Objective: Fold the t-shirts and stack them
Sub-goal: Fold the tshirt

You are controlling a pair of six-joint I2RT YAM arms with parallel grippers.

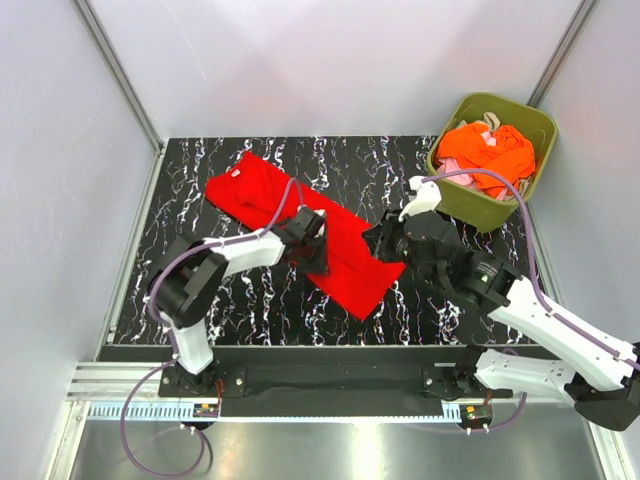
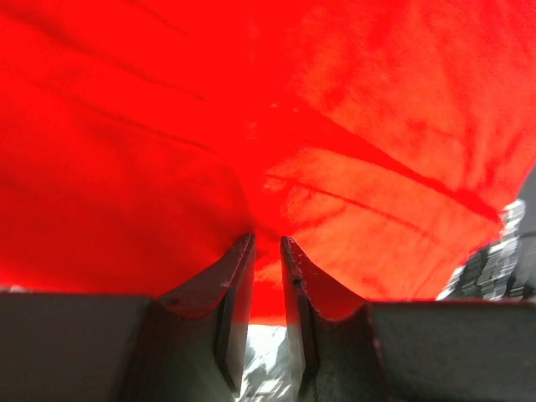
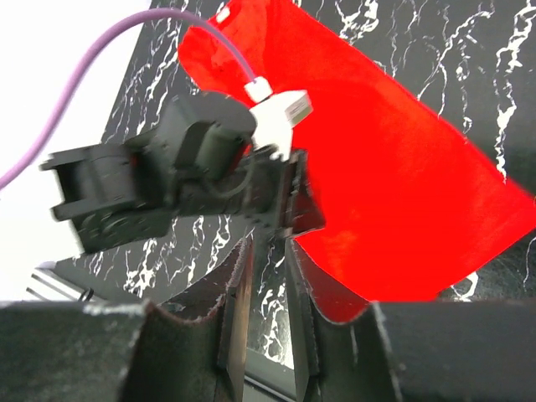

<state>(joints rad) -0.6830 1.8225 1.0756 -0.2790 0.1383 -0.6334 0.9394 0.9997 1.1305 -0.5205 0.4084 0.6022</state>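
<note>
Red shirt [image 1: 345, 262] lies slantwise on the counter [image 1: 230, 295], apparently mid-fold.
Your left tool [image 2: 266, 243] pinches its cloth, likely to carry a fold over; your right tool [image 3: 266, 247] sits at the right edge, grip unclear.

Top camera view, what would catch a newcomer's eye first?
A bright red t-shirt lies slantwise across the black marbled table, with the left tool down on its middle. At the far right corner, an olive-green bin holds a heap of orange and pink shirts.
</note>
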